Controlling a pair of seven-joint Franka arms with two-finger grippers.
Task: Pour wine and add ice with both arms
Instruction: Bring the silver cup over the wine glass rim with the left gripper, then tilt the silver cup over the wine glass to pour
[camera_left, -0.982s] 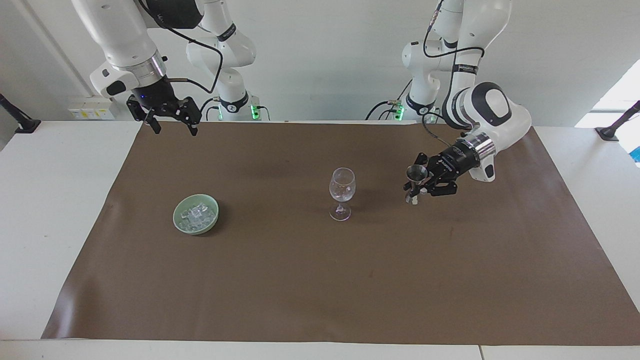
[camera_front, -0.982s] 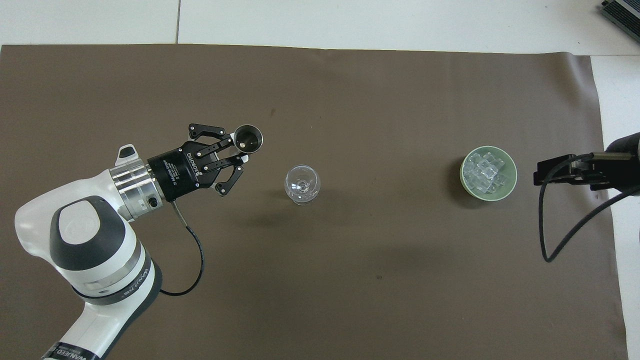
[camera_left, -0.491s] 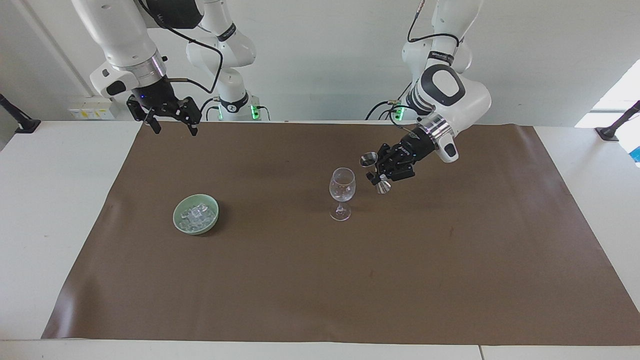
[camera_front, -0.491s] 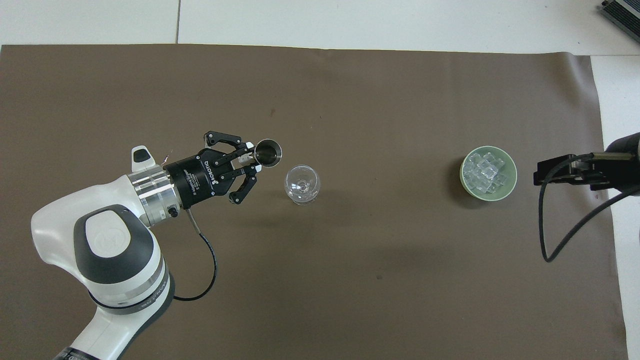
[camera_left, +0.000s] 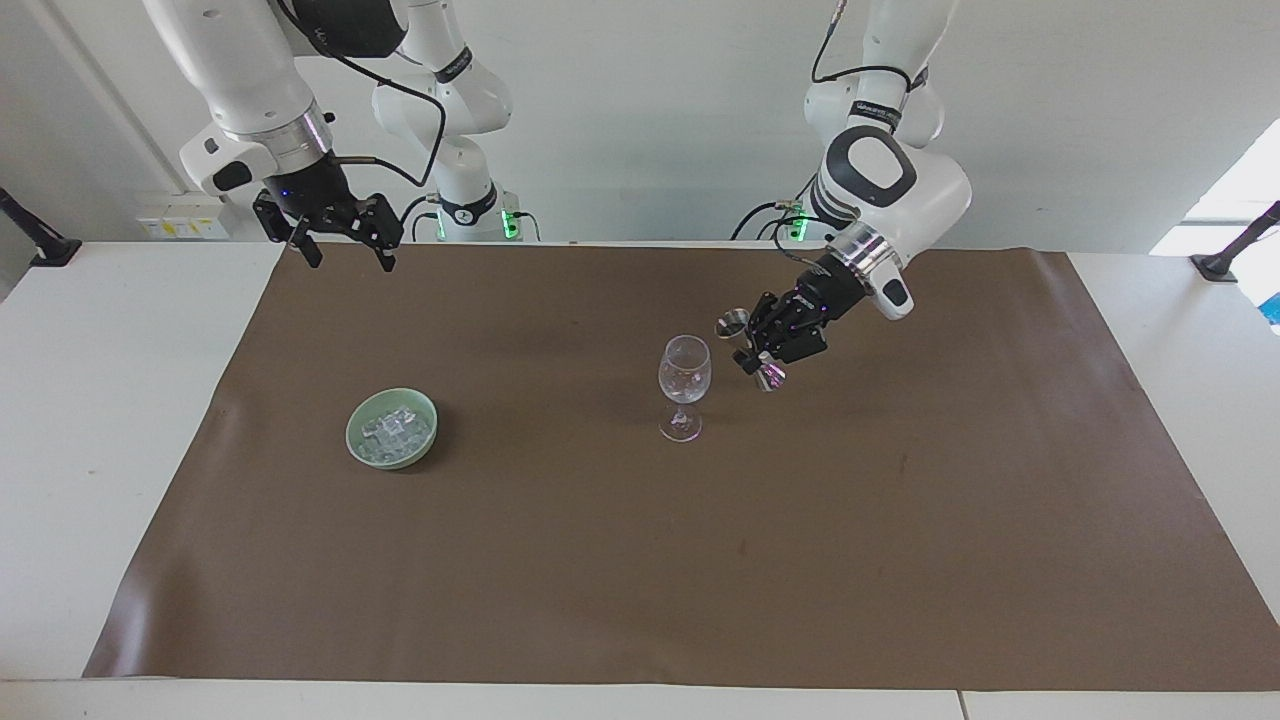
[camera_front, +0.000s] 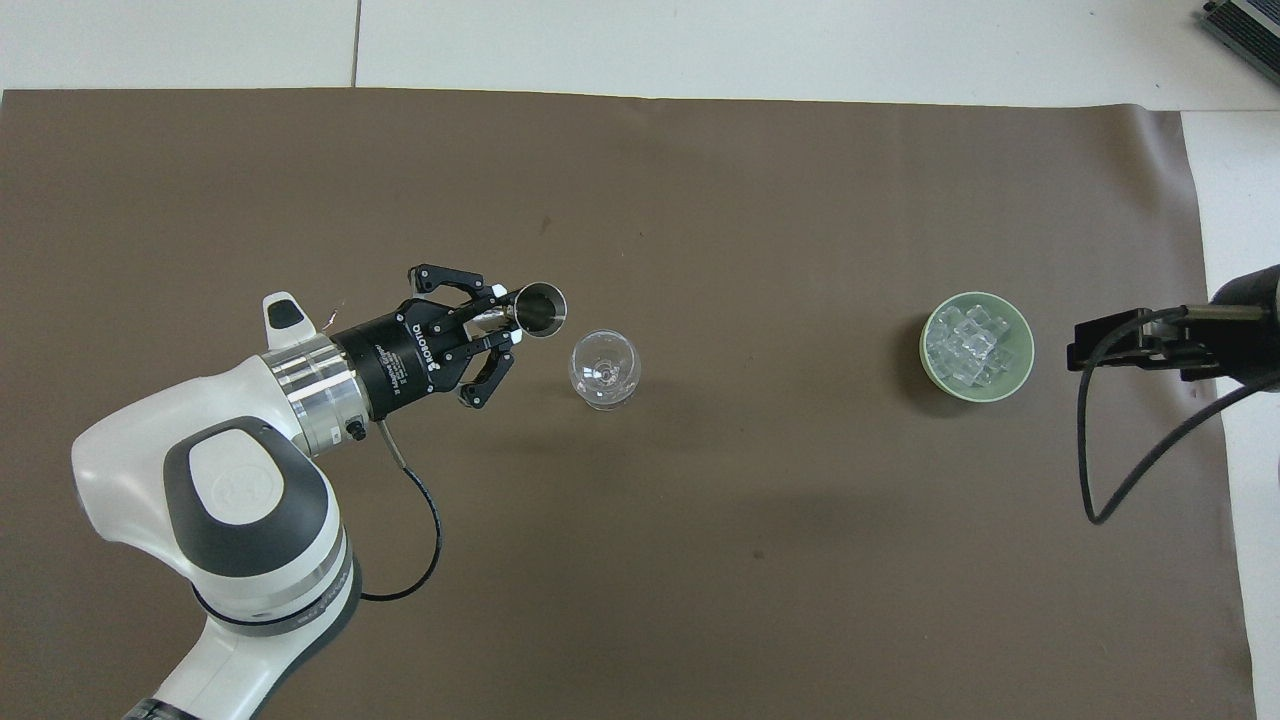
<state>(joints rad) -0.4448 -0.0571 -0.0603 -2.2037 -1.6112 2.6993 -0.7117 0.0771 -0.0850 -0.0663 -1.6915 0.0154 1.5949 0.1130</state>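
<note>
A clear stemmed wine glass stands upright mid-table on the brown mat; it also shows in the overhead view. My left gripper is shut on a metal jigger. It holds the jigger tilted in the air, just beside the glass's rim toward the left arm's end. The ice lies in a green bowl toward the right arm's end. My right gripper waits open and empty, raised over the mat's edge at the right arm's end.
The brown mat covers most of the white table. A black cable hangs from the right arm beside the bowl.
The left arm has carried the jigger a little closer to the glass and tilted it toward the rim. The right arm has not moved.
</note>
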